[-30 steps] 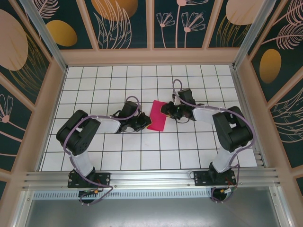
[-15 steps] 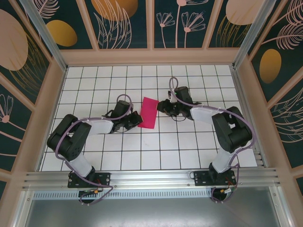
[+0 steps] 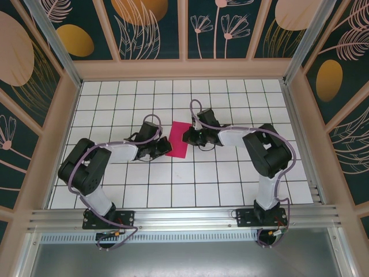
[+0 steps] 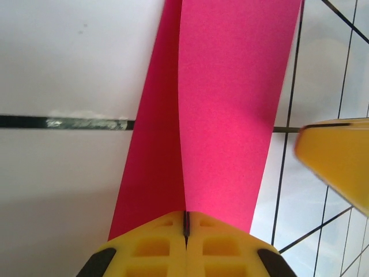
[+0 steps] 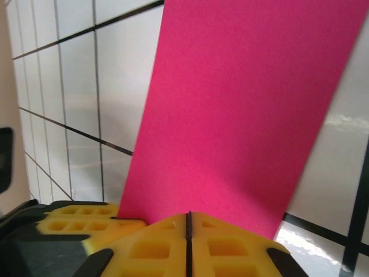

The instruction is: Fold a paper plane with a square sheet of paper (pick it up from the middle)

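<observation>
The square sheet of paper (image 3: 179, 139) is magenta-pink and folded into a narrow strip, lying near the middle of the gridded floor. My left gripper (image 3: 166, 148) is at its near-left edge. In the left wrist view the paper (image 4: 225, 104) runs as two panels with a crease leading straight into my left gripper (image 4: 185, 222), whose yellow jaws are shut on it. My right gripper (image 3: 187, 137) is at the strip's right side. In the right wrist view the paper (image 5: 242, 109) ends behind my right gripper (image 5: 188, 222), jaws pressed together above it.
White floor tiles with black grid lines (image 3: 207, 173) spread around the paper. Patterned walls with wooden frames (image 3: 184, 69) close in the back and sides. A metal rail (image 3: 184, 218) runs along the near edge by the arm bases.
The paper and both grippers have shifted left by about one tile. The right gripper's jaws have closed at the paper's edge. The left gripper has closed a little further.
</observation>
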You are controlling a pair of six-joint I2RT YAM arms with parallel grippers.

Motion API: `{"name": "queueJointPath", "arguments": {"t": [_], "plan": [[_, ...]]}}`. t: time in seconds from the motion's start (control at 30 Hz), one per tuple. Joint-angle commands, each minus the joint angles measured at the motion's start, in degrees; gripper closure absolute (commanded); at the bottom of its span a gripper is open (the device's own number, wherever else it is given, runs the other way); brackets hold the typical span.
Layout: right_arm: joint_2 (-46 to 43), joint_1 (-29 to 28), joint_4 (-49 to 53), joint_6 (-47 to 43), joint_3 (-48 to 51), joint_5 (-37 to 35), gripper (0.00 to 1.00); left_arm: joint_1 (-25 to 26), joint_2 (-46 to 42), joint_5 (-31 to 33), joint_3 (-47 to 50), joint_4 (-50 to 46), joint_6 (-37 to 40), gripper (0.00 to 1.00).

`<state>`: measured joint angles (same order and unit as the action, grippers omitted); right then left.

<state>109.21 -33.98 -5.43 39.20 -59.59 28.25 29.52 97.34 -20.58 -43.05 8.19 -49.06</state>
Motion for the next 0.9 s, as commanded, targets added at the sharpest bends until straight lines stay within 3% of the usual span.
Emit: {"name": "queueJointPath", "arguments": {"t": [0.0,0.43,0.67,0.87], "plan": [[1.4,-0.2,3.2,0.8,-2.3,-0.6,0.91,-0.1,2.0,-2.0,-2.9,-2.3,2.1,0.95],[5.7,0.3,10.4,-4.3,-5.6,-0.6,0.92,-0.1,3.1,-0.2,-2.6,-2.3,-0.1,0.92],[5.8,0.5,10.5,-4.0,-4.5,-0.2,0.92,0.0,1.2,-4.7,-2.1,2.0,-1.4,0.74],[5.8,1.3,10.8,-4.1,-4.8,2.1,0.93,-0.1,-0.9,-7.3,0.4,8.0,-2.7,0.71]]}}
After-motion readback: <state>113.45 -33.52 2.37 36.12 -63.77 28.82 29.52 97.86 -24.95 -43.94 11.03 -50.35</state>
